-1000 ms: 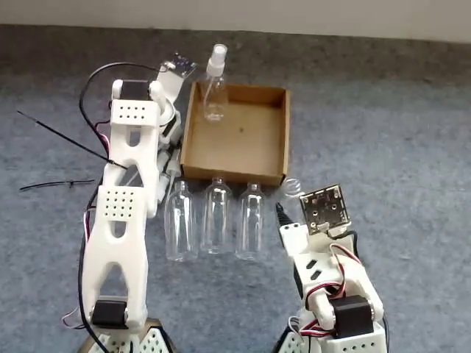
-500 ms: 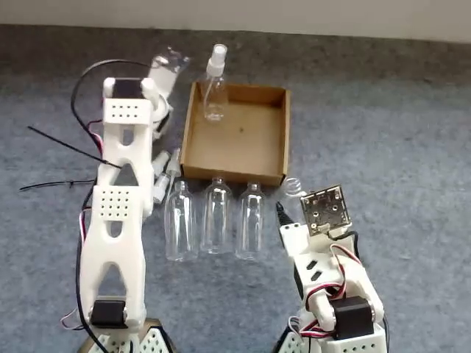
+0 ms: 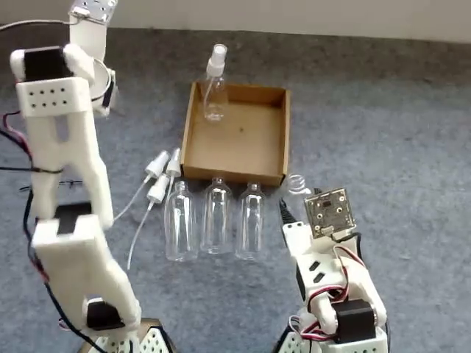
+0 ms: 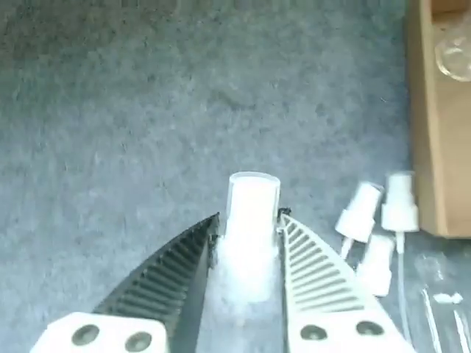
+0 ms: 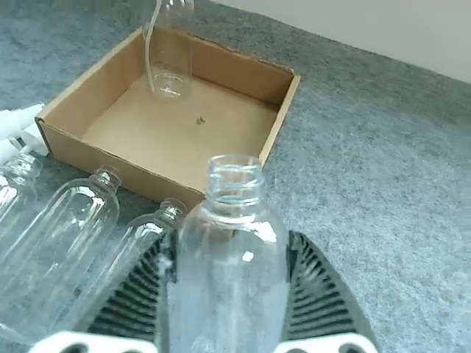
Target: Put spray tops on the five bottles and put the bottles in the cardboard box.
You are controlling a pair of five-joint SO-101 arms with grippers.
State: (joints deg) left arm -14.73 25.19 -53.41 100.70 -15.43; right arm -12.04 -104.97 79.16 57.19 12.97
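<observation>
On the grey, carpet-like table [image 3: 390, 125] we count five clear plastic bottles, all round-shouldered with narrow threaded necks. One, the capped bottle [image 3: 215, 92], wears a white spray top and stands upright in the far left corner of the cardboard box [image 3: 243, 140], a shallow, open brown tray. Three uncapped ones lie side by side just before the box's near wall, necks pointing at it: the left bottle [image 3: 180, 220], the middle bottle [image 3: 217, 217] and the right bottle [image 3: 250, 219]. The fifth bottle [image 5: 229, 294] sits in the right hand [image 5: 229, 246], whose ribbed black fingers [image 5: 316, 287] are closed against its sides. Its open mouth points toward the box.

We count five spray tops too, all white. One is fitted on the capped bottle. Three lie loose on the table left of the box's near corner, close to the left bottle's neck, each trailing a thin dip tube: the left loose top [image 3: 157, 163], the right loose top [image 3: 174, 160] and the near loose top [image 3: 157, 191]. The last, the held spray top [image 4: 252, 213], is clamped in the left hand [image 4: 249, 217] between one black and one white finger, above the table to the left of the box.
</observation>
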